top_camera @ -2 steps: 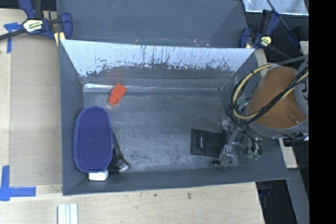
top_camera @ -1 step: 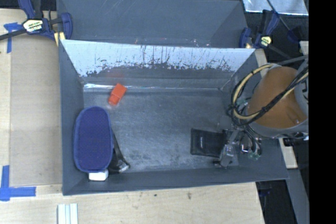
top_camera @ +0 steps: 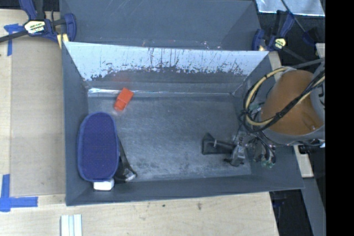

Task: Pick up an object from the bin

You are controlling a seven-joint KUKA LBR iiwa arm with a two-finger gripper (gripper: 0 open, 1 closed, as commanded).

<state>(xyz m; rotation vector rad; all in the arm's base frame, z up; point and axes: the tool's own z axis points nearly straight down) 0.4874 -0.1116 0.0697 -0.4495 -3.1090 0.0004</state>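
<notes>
The fingers [top_camera: 213, 146] are down low at the floor of the bin [top_camera: 166, 135], right-hand end, close to the front wall. Honestly can't tell if they're open or closed from this angle, and I see nothing between them. The floor right around them looks bare.

The pickable stuff is all well apart from them, over on the left. There's a small orange block [top_camera: 123, 99] lying tilted at the foot of the back wall. Then there's a big blue oval brush [top_camera: 98, 145] lying flat along the left wall, with a white bit [top_camera: 103, 185] and a black piece [top_camera: 125, 172] at its near end.

My guess is the block is the easy one: light, stiff, flat sides. I'd pinch it across the narrow way. It probably weighs next to nothing, so a nudge could skate it along the metal. The brush looks light too but wide, and that blue face is probably soft or bristly, so take it across the width, by the hard edges, not the face.

The floor is scuffed grey metal, so I'd bet it's slick. The walls slope inward, which means tight clearance by the left wall next to the brush, and some behind the block too. The middle of the floor is wide open for an approach.
</notes>
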